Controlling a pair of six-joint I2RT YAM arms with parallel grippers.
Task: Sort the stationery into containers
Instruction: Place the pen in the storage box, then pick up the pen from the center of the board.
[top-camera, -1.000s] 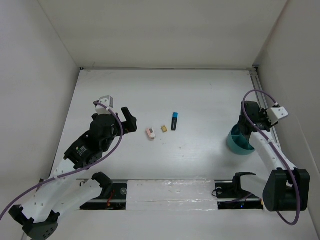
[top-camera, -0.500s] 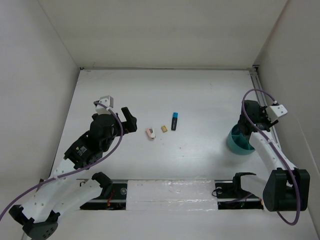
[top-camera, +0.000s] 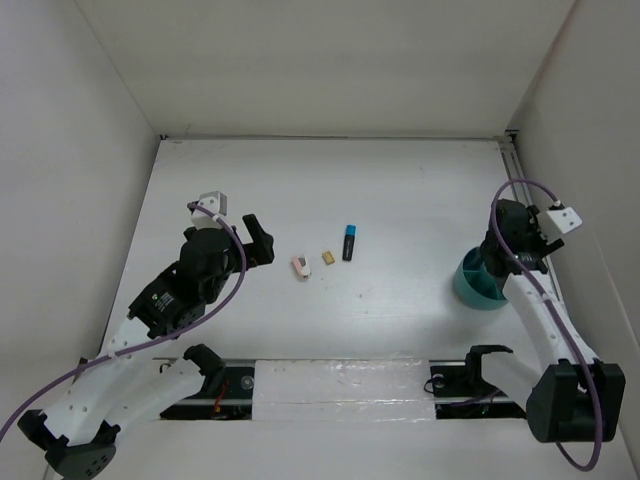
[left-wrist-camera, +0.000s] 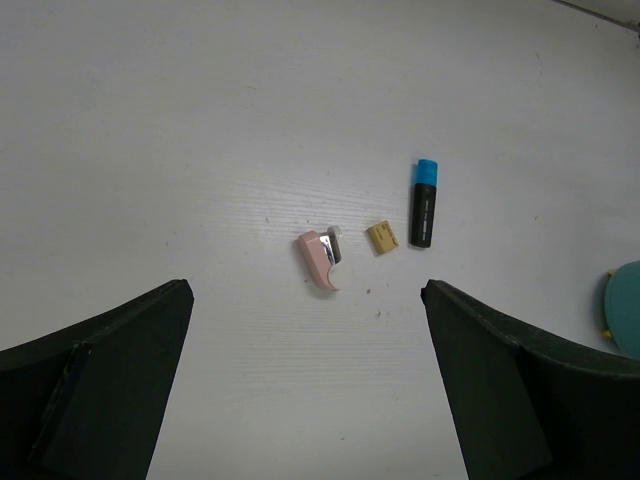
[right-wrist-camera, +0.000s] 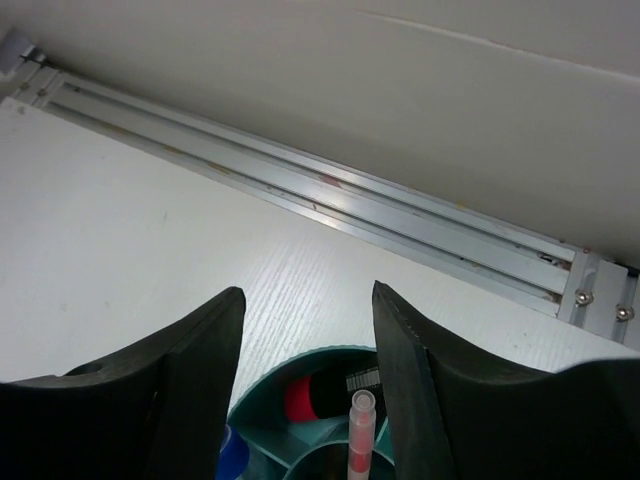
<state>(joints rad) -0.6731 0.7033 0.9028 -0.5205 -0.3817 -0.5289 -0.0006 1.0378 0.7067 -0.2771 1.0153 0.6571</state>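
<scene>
Top view: the left gripper (top-camera: 260, 238) hung wide open and empty, unmoved since the earlier frame. Just ahead of its fingertips lay the pink stapler-like device (top-camera: 299, 266), the small tan eraser (top-camera: 328, 258) and the blue-capped black highlighter (top-camera: 348, 243), all unshifted. The white right arm (top-camera: 530, 300) had swung its wrist slightly outward over the round teal plastic cup (top-camera: 478, 288).

Left wrist view: the three items lay between and beyond the spread fingers, the cup far to the right.

Right wrist view: the right gripper (right-wrist-camera: 305, 300) stood released, nothing between its fingers, the cup directly beneath holding a pink pencil (right-wrist-camera: 357, 445).
</scene>
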